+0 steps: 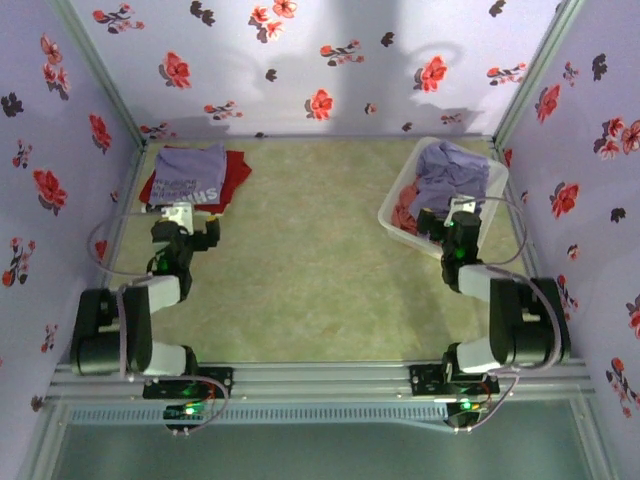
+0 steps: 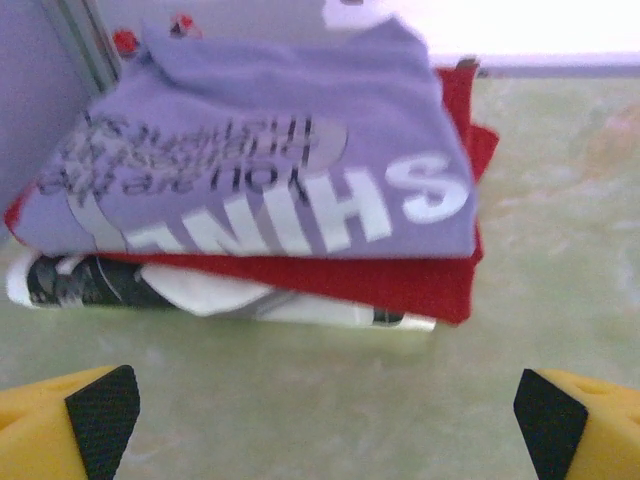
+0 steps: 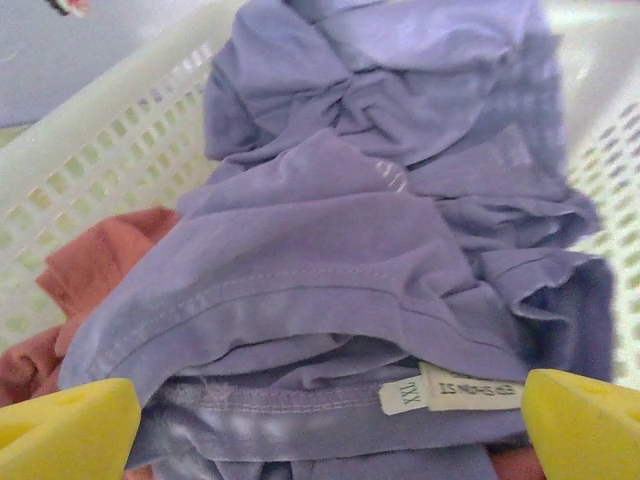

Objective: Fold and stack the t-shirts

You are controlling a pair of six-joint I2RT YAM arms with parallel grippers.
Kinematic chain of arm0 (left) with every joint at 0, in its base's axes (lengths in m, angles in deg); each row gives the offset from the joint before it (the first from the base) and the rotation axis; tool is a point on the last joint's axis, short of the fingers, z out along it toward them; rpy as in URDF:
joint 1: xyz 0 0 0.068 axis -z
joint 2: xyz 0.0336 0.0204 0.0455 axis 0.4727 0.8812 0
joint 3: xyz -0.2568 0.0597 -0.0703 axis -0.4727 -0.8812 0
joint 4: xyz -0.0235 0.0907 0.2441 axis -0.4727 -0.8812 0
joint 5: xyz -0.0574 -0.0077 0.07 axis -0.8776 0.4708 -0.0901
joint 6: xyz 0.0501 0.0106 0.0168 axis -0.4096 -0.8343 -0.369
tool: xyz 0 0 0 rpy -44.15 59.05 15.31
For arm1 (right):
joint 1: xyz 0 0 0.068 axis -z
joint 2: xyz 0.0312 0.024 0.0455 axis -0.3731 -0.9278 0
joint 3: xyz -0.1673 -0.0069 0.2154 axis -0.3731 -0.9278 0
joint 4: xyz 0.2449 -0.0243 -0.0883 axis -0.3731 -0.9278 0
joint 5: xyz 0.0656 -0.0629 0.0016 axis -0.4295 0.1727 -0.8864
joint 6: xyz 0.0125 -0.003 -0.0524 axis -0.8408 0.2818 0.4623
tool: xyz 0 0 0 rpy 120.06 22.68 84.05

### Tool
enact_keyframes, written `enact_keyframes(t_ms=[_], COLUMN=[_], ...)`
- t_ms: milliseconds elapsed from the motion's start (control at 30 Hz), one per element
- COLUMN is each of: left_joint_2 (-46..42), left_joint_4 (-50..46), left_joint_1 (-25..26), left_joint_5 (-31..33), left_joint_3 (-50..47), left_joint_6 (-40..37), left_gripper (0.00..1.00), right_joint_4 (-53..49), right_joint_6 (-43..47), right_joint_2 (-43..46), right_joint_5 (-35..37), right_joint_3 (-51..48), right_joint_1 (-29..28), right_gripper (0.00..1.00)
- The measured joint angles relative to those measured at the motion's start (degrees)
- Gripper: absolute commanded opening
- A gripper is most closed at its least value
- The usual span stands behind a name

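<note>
A folded purple t-shirt with white lettering (image 1: 190,172) tops a stack at the back left, over a folded red t-shirt (image 1: 232,170). In the left wrist view the lettered shirt (image 2: 270,150) lies on the red one (image 2: 400,280), with a white printed garment (image 2: 230,300) underneath. My left gripper (image 1: 185,215) (image 2: 325,415) hovers open just in front of the stack, touching nothing. A crumpled lavender t-shirt (image 1: 452,172) (image 3: 350,220) fills the basket, with a salmon-red shirt (image 3: 90,270) below it. My right gripper (image 1: 462,215) (image 3: 330,430) stands open over the lavender shirt's labelled collar.
The white slatted basket (image 1: 400,195) (image 3: 100,140) sits tilted at the back right, near the right wall. Floral walls enclose the back and both sides. The green table surface (image 1: 320,260) stretches between the stack and the basket.
</note>
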Motion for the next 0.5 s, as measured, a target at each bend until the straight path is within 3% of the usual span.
enact_keyframes(t_ms=[167, 267, 400, 500], left_joint_2=[-7.82, -10.03, -8.57, -0.76], left_joint_4=[-13.16, -20.46, -27.21, -31.3], left_joint_1=[2.84, 6.91, 17.75, 25.59], left_joint_5=[2.32, 6.47, 12.33, 12.57], left_joint_3=[8.13, 12.76, 19.5, 28.55], left_joint_6=[0.17, 4.92, 13.57, 22.23], left_gripper=[0.99, 1.0, 0.99, 0.99], right_joint_4=[-9.9, -18.73, -33.97, -45.18], right_joint_6=[-1.6, -3.93, -10.34, -14.36], right_joint_2=[12.92, 20.87, 27.02, 27.15], right_joint_5=[5.68, 7.32, 8.68, 9.49], right_joint_3=[-0.22, 0.0, 3.58, 9.11], right_joint_1=[-2.71, -4.68, -6.56, -6.54], right_gripper=[0.99, 0.99, 0.99, 0.99])
